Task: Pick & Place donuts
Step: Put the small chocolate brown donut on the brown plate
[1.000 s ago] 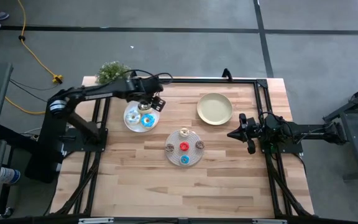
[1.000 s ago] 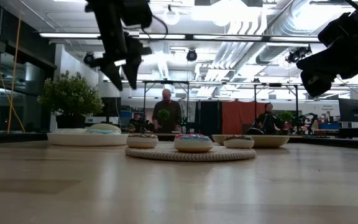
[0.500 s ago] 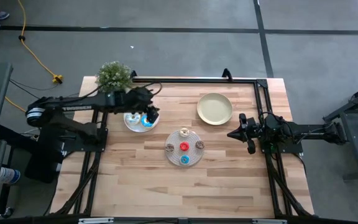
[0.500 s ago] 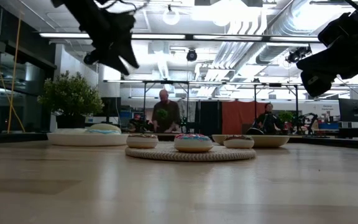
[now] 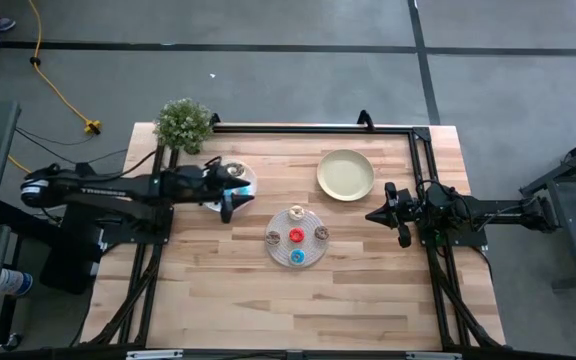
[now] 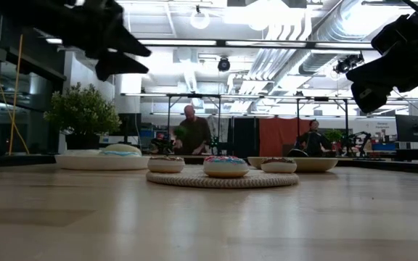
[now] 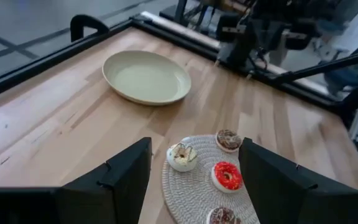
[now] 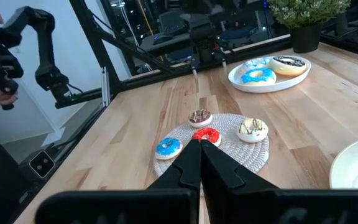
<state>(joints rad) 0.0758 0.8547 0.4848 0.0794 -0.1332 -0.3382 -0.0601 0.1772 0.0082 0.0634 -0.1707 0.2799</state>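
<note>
Left gripper is hanging wide open and empty, over the white plate. Right gripper is parked shut beside the yellow-green plate, holding nothing. Three larger donuts are sitting on the white plate: white-iced, blue-iced, dark brown. Five minis are resting on the mat: red, cream, two brown, blue. Yellow-green plate is holding nothing; likely most of the placing remains.
</note>
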